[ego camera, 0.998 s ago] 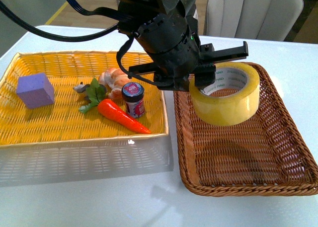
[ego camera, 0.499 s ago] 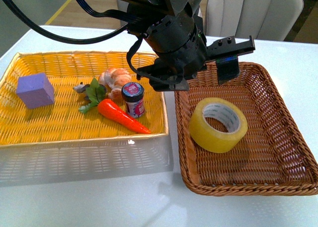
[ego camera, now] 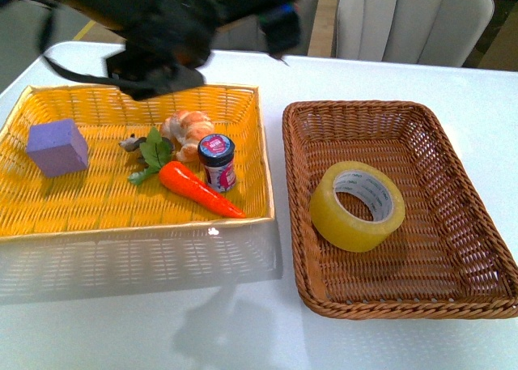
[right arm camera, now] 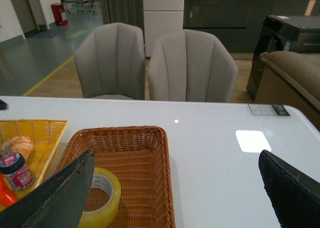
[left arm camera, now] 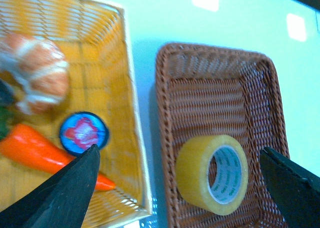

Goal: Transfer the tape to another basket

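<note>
The tape (ego camera: 357,206), a wide yellowish roll with a white printed core, lies tilted on the floor of the dark brown wicker basket (ego camera: 366,108) on the right. Nothing touches it. My left arm (ego camera: 162,30) is a blurred dark shape high over the back of the yellow basket (ego camera: 81,212), well clear of the roll. From the left wrist, the left gripper (left arm camera: 178,149) is open high above the tape (left arm camera: 212,173) and the basket (left arm camera: 215,53). My right gripper (right arm camera: 176,155) is open and empty, with the tape (right arm camera: 100,198) and the basket (right arm camera: 130,138) off to one side.
The yellow basket holds a purple cube (ego camera: 57,147), a carrot (ego camera: 198,189), a small jar (ego camera: 217,161) and a pale orange toy (ego camera: 188,131). Grey chairs (ego camera: 413,18) stand behind the white table (ego camera: 243,329).
The left gripper let go of the tape, which dropped into the brown basket and settled there. The left arm then swung up and left, over the yellow basket.
</note>
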Controlling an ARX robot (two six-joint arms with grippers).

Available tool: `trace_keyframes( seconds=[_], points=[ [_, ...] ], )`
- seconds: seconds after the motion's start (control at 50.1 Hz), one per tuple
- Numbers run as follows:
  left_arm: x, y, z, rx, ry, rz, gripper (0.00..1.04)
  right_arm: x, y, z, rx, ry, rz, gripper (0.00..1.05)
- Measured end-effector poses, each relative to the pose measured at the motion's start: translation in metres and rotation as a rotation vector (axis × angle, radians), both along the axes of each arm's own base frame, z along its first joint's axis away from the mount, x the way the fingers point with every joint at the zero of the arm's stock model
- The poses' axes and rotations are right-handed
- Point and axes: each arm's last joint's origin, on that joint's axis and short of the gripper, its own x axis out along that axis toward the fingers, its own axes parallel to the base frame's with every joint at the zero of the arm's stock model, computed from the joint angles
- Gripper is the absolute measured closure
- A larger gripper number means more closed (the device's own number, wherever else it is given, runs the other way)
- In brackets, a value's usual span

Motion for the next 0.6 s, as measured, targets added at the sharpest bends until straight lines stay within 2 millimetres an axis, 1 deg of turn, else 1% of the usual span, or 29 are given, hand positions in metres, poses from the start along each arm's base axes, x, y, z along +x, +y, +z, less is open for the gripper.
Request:
trace_keyframes(
  seconds=[0.04, 0.06, 0.08, 0.1, 0.14, 0.2, 0.219, 0.259, 0.279, 0.339, 0.359, 0.499, 0.539, 0.599],
  points=[
    [-0.006, 0.015, 0.008, 0.004, -0.033, 0.029, 0.09, 0.0, 0.0, 0.0, 0.0, 0.0, 0.0, 0.09],
    [-0.007, 0.018, 0.009, 0.022, -0.053, 0.036, 0.09, 0.0, 0.0, 0.0, 0.0, 0.0, 0.0, 0.09],
    [-0.011, 0.028, 0.013, 0.076, -0.181, 0.093, 0.14, 0.0, 0.0, 0.0, 0.0, 0.0, 0.0, 0.09],
    [-0.014, 0.034, 0.014, 0.115, -0.28, 0.141, 0.17, 0.0, 0.0, 0.0, 0.0, 0.0, 0.0, 0.09],
    [-0.03, 0.055, 0.018, 0.213, -0.516, 0.266, 0.28, 0.0, 0.0, 0.0, 0.0, 0.0, 0.003, 0.09],
    [-0.05, 0.074, 0.02, 0.272, -0.666, 0.317, 0.39, 0.0, 0.0, 0.0, 0.0, 0.0, 0.002, 0.09],
    [-0.059, 0.081, 0.021, 0.29, -0.719, 0.326, 0.44, 0.0, 0.0, 0.0, 0.0, 0.0, 0.0, 0.09],
    [-0.074, 0.091, 0.023, 0.304, -0.774, 0.327, 0.53, 0.0, 0.0, 0.0, 0.0, 0.0, 0.0, 0.09],
    [-0.082, 0.096, 0.022, 0.313, -0.787, 0.323, 0.58, 0.0, 0.0, 0.0, 0.0, 0.0, 0.0, 0.09],
    [-0.096, 0.105, 0.019, 0.331, -0.789, 0.311, 0.69, 0.0, 0.0, 0.0, 0.0, 0.0, 0.0, 0.09],
    [-0.102, 0.109, 0.016, 0.342, -0.783, 0.307, 0.74, 0.0, 0.0, 0.0, 0.0, 0.0, 0.0, 0.09],
    [-0.129, 0.125, 0.008, 0.361, -0.771, 0.298, 0.99, 0.0, 0.0, 0.0, 0.0, 0.0, 0.0, 0.09],
    [-0.134, 0.128, 0.008, 0.358, -0.774, 0.299, 1.04, 0.0, 0.0, 0.0, 0.0, 0.0, 0.0, 0.09],
    [-0.143, 0.132, 0.008, 0.361, -0.781, 0.297, 1.03, 0.0, 0.0, 0.0, 0.0, 0.0, 0.0, 0.09]
  ],
)
